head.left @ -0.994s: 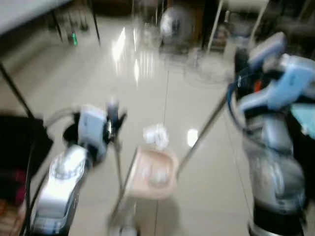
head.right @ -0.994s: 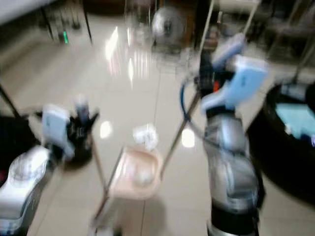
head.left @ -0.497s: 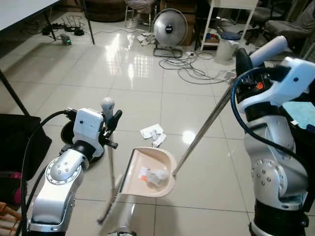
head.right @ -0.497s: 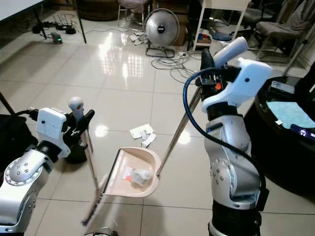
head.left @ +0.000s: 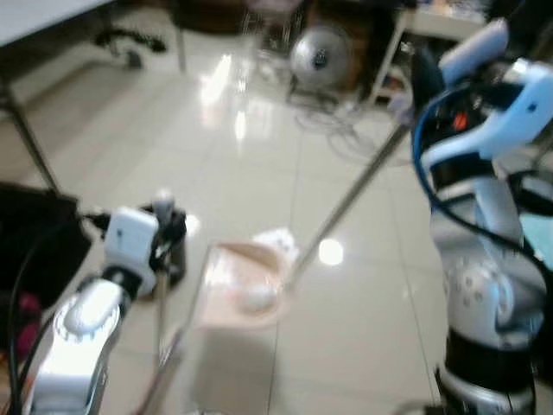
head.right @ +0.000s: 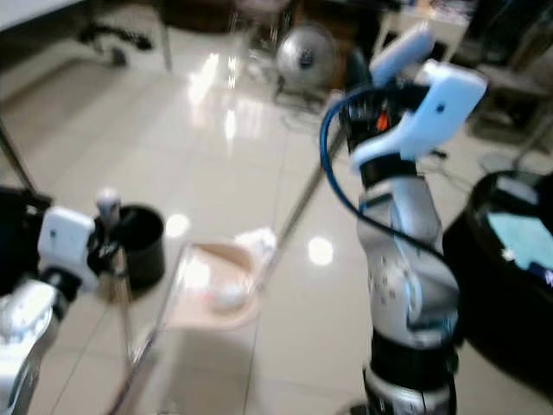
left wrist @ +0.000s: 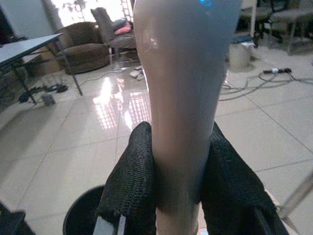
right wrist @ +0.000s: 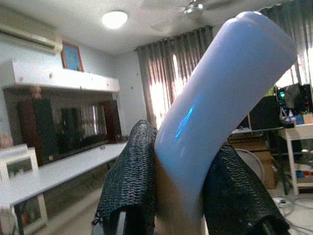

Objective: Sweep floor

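A beige dustpan (head.left: 226,275) is held above the tiled floor with a crumpled white wad (head.left: 257,296) inside it. White paper scraps (head.left: 278,240) lie at its far edge. The dustpan's long metal pole (head.left: 346,203) slants up to my right gripper (head.left: 421,82), which is shut on the pale blue grip (right wrist: 220,98), with black fingers (right wrist: 132,181) on both sides. My left gripper (head.left: 164,229) is shut on the broom handle (left wrist: 181,98), fingers (left wrist: 131,181) pressed against it. The broom stick (head.left: 160,333) runs down beside the dustpan. The eye views are blurred.
A black bin (head.right: 143,251) stands on the floor by my left gripper. A floor fan (head.left: 318,54) and loose cables (head.left: 346,121) lie at the back. A table leg (head.left: 30,143) and a black object (head.left: 34,233) are on the left, and a dark round unit (head.right: 510,259) on the right.
The whole picture has shifted and blurred, so the camera has moved. The dustpan now is closer to the white paper scraps. Both grippers keep their hold.
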`<state>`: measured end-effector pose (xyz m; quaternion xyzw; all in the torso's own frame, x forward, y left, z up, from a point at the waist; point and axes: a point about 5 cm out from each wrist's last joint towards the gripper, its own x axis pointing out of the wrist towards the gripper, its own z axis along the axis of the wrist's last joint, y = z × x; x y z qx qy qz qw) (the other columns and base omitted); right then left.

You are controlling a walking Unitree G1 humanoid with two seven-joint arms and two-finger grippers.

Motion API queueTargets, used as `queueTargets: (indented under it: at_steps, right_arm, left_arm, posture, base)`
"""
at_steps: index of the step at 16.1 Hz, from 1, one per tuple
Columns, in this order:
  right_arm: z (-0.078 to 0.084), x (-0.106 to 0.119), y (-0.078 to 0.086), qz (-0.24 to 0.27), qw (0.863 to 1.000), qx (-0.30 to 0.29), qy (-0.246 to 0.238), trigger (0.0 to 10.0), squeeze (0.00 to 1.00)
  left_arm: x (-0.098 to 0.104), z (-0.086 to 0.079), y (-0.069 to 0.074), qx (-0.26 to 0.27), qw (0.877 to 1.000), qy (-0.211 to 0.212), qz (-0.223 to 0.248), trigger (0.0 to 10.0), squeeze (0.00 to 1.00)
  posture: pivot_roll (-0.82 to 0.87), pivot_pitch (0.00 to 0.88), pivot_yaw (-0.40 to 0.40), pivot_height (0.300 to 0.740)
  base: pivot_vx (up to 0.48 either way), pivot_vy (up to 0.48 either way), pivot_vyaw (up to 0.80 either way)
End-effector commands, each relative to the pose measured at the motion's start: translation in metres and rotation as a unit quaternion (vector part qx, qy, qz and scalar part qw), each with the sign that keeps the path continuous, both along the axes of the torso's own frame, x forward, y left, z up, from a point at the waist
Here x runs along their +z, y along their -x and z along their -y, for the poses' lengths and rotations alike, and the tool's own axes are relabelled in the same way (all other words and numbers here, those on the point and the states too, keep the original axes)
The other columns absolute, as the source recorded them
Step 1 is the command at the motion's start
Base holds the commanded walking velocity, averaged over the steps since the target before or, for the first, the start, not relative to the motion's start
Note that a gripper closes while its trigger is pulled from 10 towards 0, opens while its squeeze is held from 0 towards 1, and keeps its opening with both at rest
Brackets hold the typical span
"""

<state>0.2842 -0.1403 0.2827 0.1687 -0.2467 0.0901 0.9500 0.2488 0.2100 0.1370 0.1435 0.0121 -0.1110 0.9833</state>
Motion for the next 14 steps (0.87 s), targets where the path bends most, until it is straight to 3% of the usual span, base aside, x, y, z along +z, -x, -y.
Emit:
queueTargets:
  at_steps: [1, 6, 8, 14]
  right_arm:
    - [0.016, 0.007, 0.0, 0.013, 0.999, -0.031, 0.0, 10.0, 0.0]
    - [0.017, 0.012, -0.004, 0.017, 1.0, -0.02, 0.0, 10.0, 0.0]
    - [0.021, 0.013, -0.007, 0.009, 0.999, -0.016, -0.051, 10.0, 0.0]
    - [0.014, 0.015, -0.014, 0.007, 0.999, 0.013, -0.043, 10.0, 0.0]
  left_arm:
    - [0.004, 0.01, 0.003, -0.025, 1.0, -0.004, 0.013, 10.0, 0.0]
    - [0.001, 0.01, 0.004, -0.025, 1.0, -0.008, 0.009, 10.0, 0.0]
    - [-0.001, 0.009, 0.006, -0.019, 1.0, -0.007, 0.005, 10.0, 0.0]
    - [-0.006, 0.003, 0.016, 0.0, 1.0, -0.007, -0.004, 10.0, 0.0]
  posture:
    - [0.07, 0.047, -0.074, 0.74]
    - [0.07, 0.046, -0.079, 0.74]
    - [0.07, 0.046, -0.086, 0.74]
    - [0.09, 0.05, -0.102, 0.74]
  base:
    - [0.42, 0.0, 0.0]
    - [0.421, 0.0, 0.0]
    - [0.422, 0.0, 0.0]
    - [0.423, 0.0, 0.08]
